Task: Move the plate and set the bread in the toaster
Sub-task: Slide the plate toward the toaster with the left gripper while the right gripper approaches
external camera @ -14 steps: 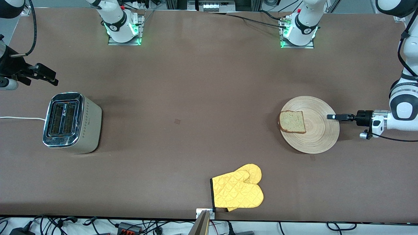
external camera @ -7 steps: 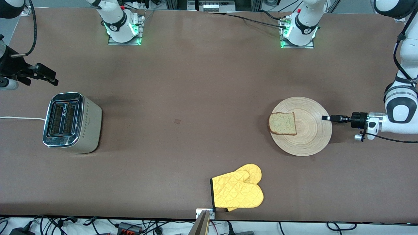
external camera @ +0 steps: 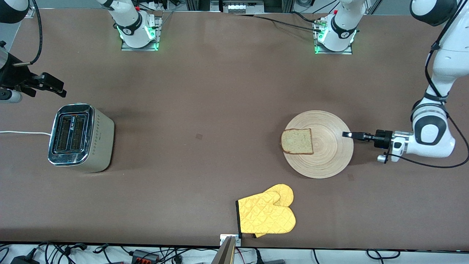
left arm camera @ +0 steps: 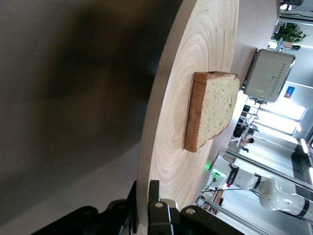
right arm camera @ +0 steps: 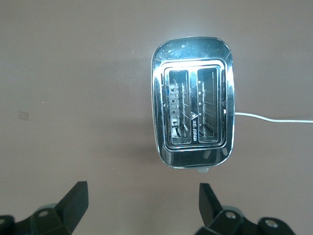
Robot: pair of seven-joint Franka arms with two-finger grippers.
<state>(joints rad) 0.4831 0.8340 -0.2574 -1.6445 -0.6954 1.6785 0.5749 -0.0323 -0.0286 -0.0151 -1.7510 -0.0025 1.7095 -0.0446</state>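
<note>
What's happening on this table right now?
The left gripper is clamped on the rim of the plate, carrying it toward the toaster with the bread still riding on it. The right gripper waits with jaws open above the toaster, whose slots are empty. A yellow mitt lies nearer the camera.

The toaster (left arm camera: 270,68) stands clear of the plate (left arm camera: 195,58); its cord (external camera: 22,132) runs off-frame.
</note>
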